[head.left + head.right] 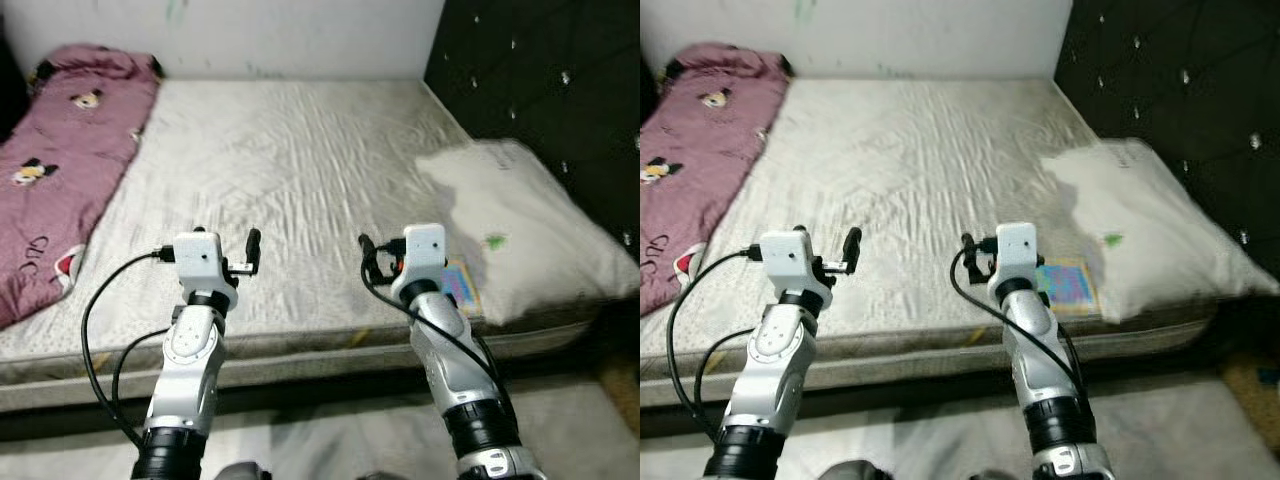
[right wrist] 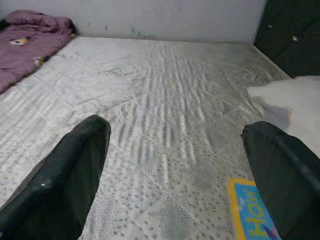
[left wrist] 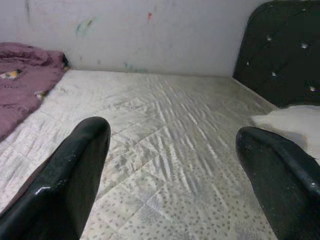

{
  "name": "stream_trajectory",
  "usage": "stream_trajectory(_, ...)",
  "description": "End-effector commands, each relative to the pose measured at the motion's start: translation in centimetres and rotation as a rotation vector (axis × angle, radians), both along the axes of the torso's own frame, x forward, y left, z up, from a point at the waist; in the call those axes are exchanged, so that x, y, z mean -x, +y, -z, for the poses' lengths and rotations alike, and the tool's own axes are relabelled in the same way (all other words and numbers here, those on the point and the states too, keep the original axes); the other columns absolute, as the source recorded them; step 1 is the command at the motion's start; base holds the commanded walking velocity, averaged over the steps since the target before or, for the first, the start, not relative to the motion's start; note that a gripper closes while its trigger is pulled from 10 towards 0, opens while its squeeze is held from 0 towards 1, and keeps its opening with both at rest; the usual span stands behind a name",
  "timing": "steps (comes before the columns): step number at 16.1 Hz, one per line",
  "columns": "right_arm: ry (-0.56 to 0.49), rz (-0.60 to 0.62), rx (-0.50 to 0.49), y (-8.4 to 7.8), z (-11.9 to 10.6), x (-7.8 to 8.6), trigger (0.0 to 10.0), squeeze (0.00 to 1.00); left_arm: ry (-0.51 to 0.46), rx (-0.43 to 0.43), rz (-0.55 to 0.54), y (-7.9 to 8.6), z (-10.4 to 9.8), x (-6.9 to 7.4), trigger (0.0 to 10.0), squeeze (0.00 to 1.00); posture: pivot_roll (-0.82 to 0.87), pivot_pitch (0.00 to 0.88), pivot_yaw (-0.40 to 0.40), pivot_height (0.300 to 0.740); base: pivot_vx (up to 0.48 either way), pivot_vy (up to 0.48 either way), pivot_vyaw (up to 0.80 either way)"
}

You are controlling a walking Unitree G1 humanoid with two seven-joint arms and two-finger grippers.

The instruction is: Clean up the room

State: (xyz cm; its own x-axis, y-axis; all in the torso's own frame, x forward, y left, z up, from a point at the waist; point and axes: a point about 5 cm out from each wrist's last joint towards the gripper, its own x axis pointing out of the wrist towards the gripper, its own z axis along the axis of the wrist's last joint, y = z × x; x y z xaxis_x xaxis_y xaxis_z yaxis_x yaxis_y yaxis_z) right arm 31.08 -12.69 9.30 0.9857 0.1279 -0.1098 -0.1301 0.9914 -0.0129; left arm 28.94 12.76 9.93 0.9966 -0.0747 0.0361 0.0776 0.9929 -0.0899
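A purple blanket [image 1: 60, 170] with cartoon mouse prints lies crumpled along the left side of a bare grey-white mattress [image 1: 290, 150]. A white pillow [image 1: 530, 230] rests at the right side. A small colourful book [image 1: 462, 287] lies flat by the pillow's near corner, its blue and yellow cover [image 2: 252, 215] just right of my right gripper. My left gripper [image 1: 246, 255] and right gripper [image 1: 372, 258] hover side by side over the mattress's front edge. Both are open, with nothing between the fingers [image 3: 75, 170] or the right one's fingers [image 2: 75, 160].
A black tufted headboard [image 1: 550, 70] stands along the right side behind the pillow. A white wall [image 1: 300, 30] with small paint marks runs along the far side. Pale floor [image 1: 330, 430] lies in front of the bed, below my arms.
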Motion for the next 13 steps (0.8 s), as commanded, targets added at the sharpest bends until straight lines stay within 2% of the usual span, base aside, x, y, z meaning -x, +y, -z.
stream_trajectory(1,0.006,0.017,-0.002,-0.42,-0.01,-0.02,10.0,0.0,-0.007,-0.003,0.012,-0.31,-0.16,-0.05,10.0,0.0,0.08,0.0,-0.019,0.74,0.0,0.439,0.0)
stream_trajectory(10,0.014,0.003,0.001,-0.14,0.08,0.03,10.0,0.0,-0.031,-0.002,0.042,-0.22,-0.36,0.18,10.0,0.0,0.08,0.0,-0.018,0.74,0.0,0.0,0.0)
stream_trajectory(13,0.015,0.001,0.003,-0.09,0.11,0.05,10.0,0.0,-0.029,0.002,0.048,-0.28,-0.33,0.2,10.0,0.0,0.08,0.0,-0.017,0.74,0.305,0.0,0.0)
